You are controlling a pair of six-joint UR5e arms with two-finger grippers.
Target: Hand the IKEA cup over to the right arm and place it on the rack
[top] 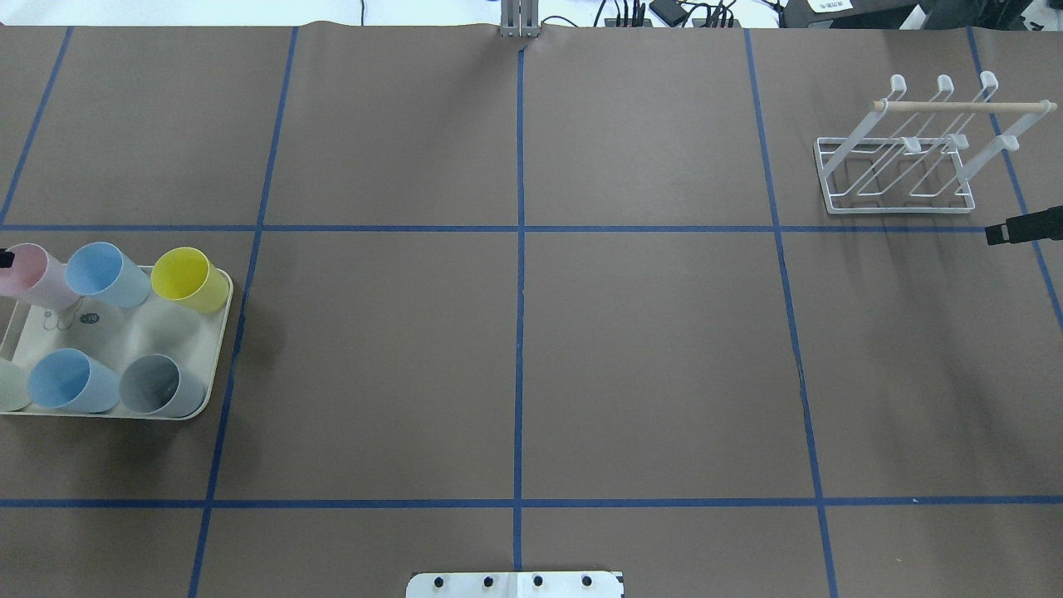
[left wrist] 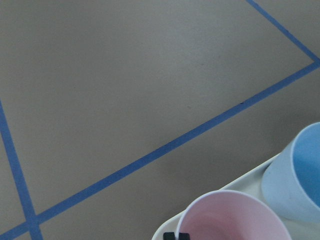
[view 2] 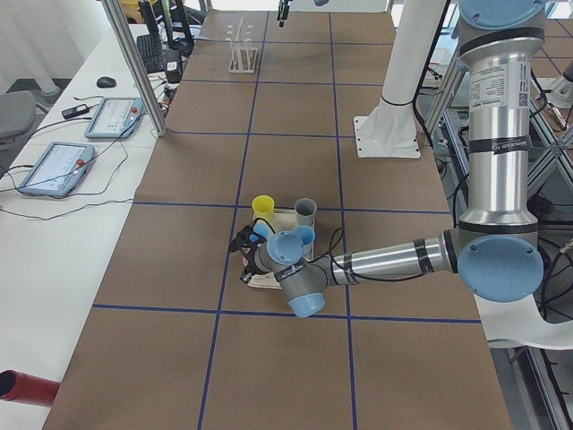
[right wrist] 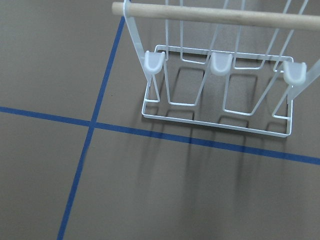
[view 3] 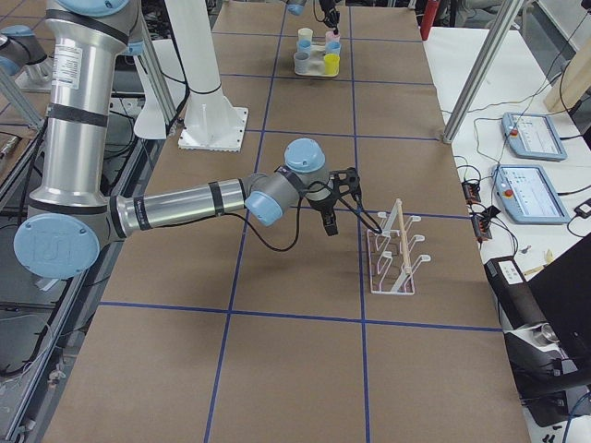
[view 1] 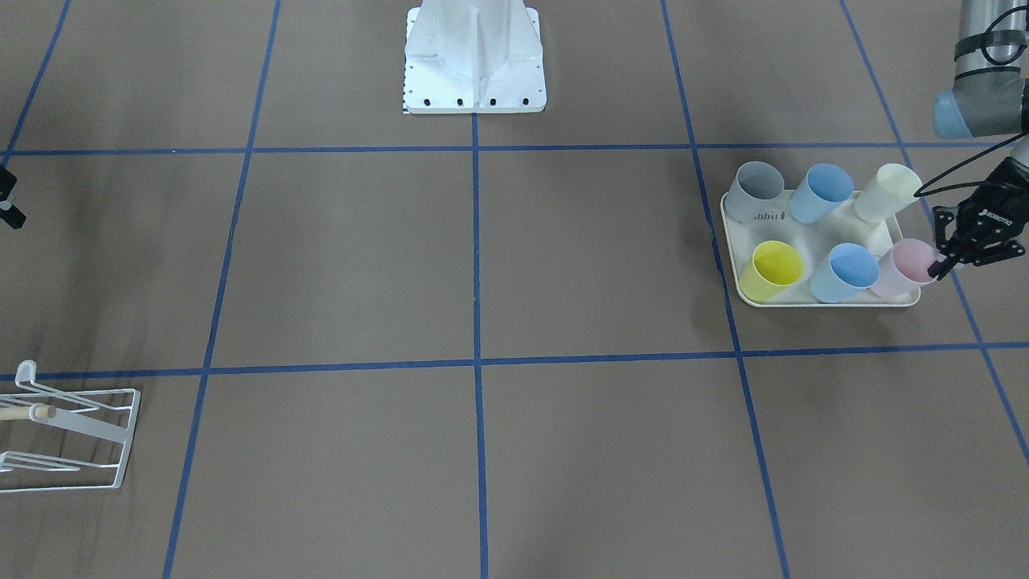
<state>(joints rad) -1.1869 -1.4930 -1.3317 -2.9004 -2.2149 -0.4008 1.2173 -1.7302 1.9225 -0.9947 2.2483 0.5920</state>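
Left gripper [view 1: 940, 265] is at the tray's [top: 100, 336] outer corner, on the row away from the robot base. One fingertip is at the rim of the pink cup [view 1: 904, 272], and the left wrist view shows it just at the lip. The jaws have pinched the wall. The cup stands on the tray, not lifted.

Step in hand, as I read it, is the pick.
- Keep one finger inside and one outside. The plastic looks thin and may flex.
- Hold gently.
- Lift straight up before you swing away. A blue cup [view 1: 844, 273] stands just beside the pink one and would tip easily.
- Leave the lower wall free for the other hand to take.

Right gripper [top: 1017, 230] is well apart from the tray, at the table's opposite end, near the rack [right wrist: 220, 63]. Only a black sliver of it shows in the top view. It holds nothing, but I cannot tell whether it is open or closed. No cup is on the rack yet.

The tray holds six cups, mouths up, in two rows of three.
- Far row: pink, blue, yellow cup [view 1: 776, 269].
- Row nearer the base: cream cup [view 1: 888, 191], second blue cup [view 1: 820, 193], grey cup [view 1: 756, 191].

Every cup whose inside shows looks empty.
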